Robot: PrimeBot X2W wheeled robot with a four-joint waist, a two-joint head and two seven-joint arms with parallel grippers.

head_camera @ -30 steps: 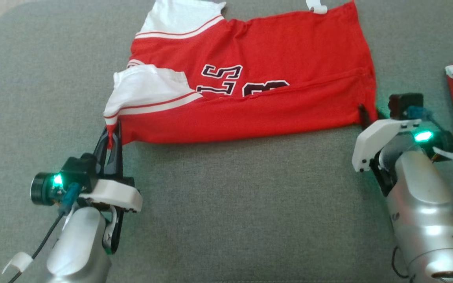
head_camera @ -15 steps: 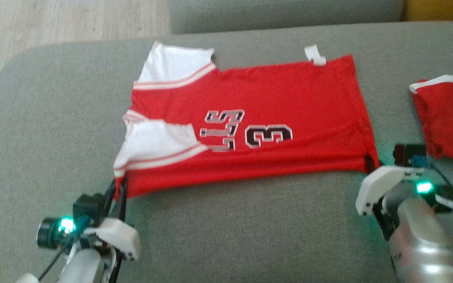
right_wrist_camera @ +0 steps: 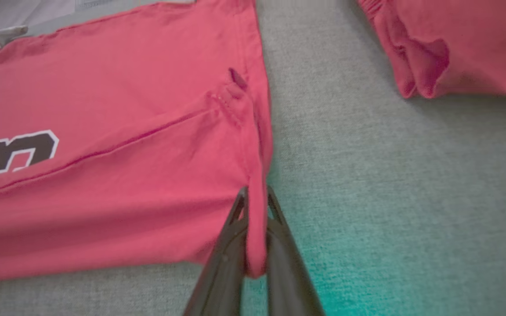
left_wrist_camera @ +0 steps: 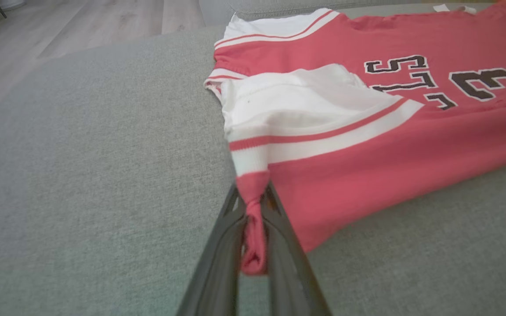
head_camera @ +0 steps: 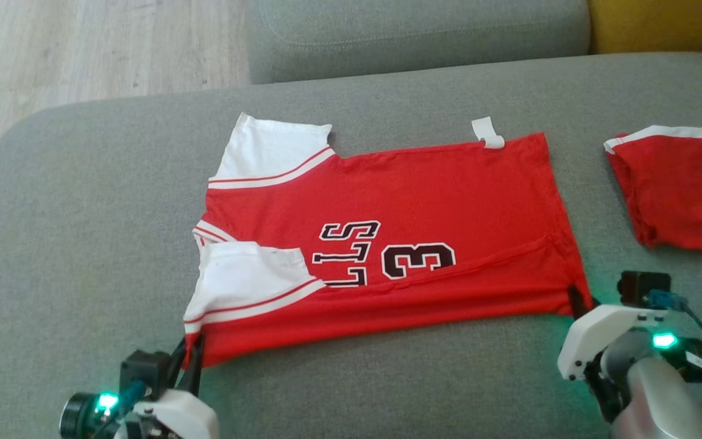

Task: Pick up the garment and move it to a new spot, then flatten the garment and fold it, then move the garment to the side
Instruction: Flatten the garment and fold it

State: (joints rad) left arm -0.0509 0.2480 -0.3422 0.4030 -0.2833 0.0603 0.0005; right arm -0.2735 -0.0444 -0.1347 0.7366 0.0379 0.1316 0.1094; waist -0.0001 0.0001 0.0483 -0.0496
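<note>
The garment [head_camera: 387,244], a red jersey with white, red-striped sleeves and black lettering beside a numeral 3, lies spread on the grey sofa cushion [head_camera: 83,256], between the two pincers. The left gripper [left_wrist_camera: 253,197] is closed on a bunched corner of cloth just below the near sleeve, and the jersey extends ahead and to the right of its fingertips. The right gripper [right_wrist_camera: 256,195] is closed on the near hem corner, with the jersey body to its left. The left wrist view shows the near sleeve lying over the chest beside the lettering. The right wrist view shows a diagonal crease starting at the hem seam ahead of the fingertips. The head view shows a white tab [head_camera: 488,133] at the far hem corner and a second red garment [head_camera: 680,189] lying apart, ahead and right of the right gripper.
</note>
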